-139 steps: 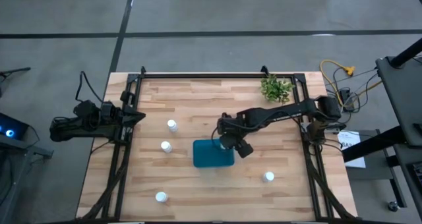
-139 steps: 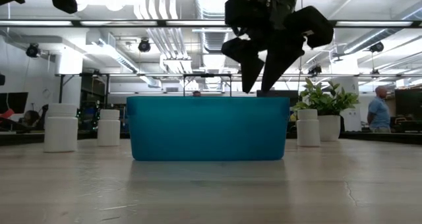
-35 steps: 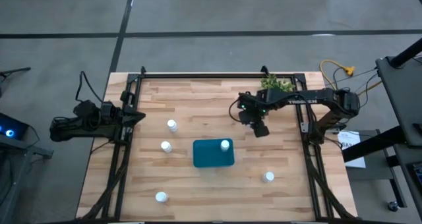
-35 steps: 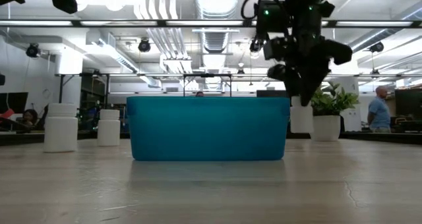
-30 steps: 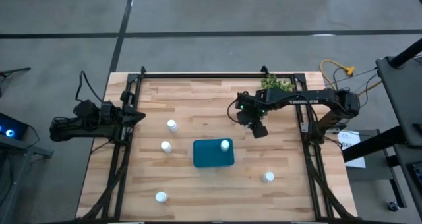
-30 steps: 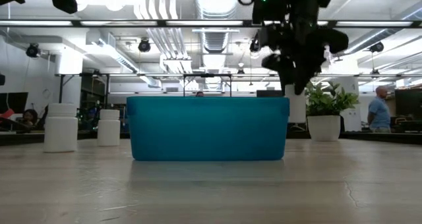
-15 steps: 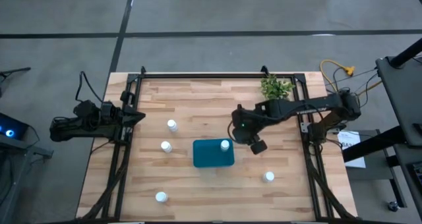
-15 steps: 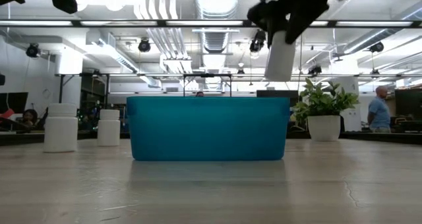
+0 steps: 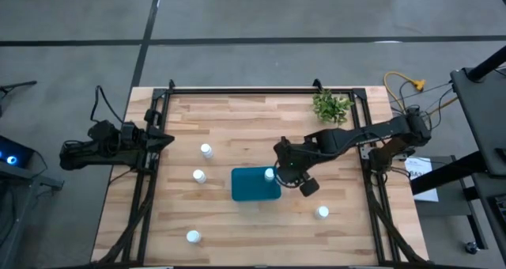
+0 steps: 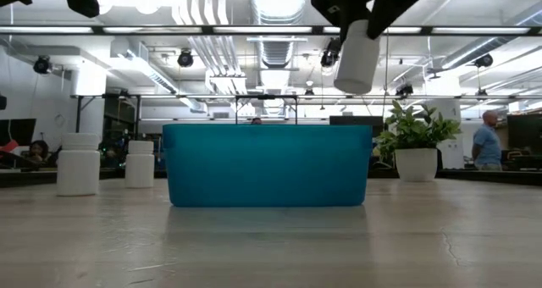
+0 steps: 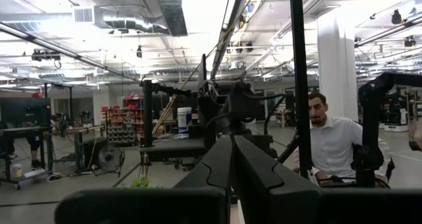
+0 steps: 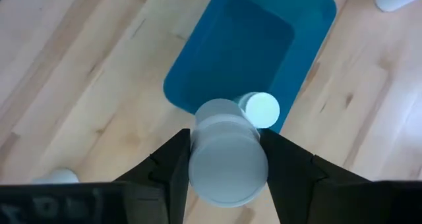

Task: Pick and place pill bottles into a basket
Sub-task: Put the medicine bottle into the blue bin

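The teal basket (image 9: 251, 186) stands at mid-table, with one white pill bottle (image 9: 269, 174) upright in its right end; that bottle also shows in the right wrist view (image 12: 262, 110). My right gripper (image 9: 286, 172) is above the basket's right end (image 10: 351, 165), shut on another pill bottle (image 10: 356, 59). Several more bottles stand on the table on their bases: two left of the basket (image 9: 206, 150) (image 9: 199, 176), one at the near left (image 9: 193, 236) and one at the near right (image 9: 322, 212). My left gripper (image 9: 164, 140) waits shut at the table's left edge. My right gripper pinches the pill bottle's upper part (image 12: 227, 128) between its two fingers (image 12: 173, 163), one on each side. The fingers come from above, pointing down. The bottle (image 10: 356, 59) hangs below them, slightly tilted, lifted clear above the basket's rim.
A small green plant in a white pot (image 9: 330, 107) stands at the far right. Black frame rails (image 9: 150, 166) run along the table's left, right and far edges. People are in the room beyond the table.
My right gripper has lifted a pill bottle off the table near the plant. It has carried the bottle up and toward the near edge and the left, to above the basket's right end. The bottle now hangs clear of the table.
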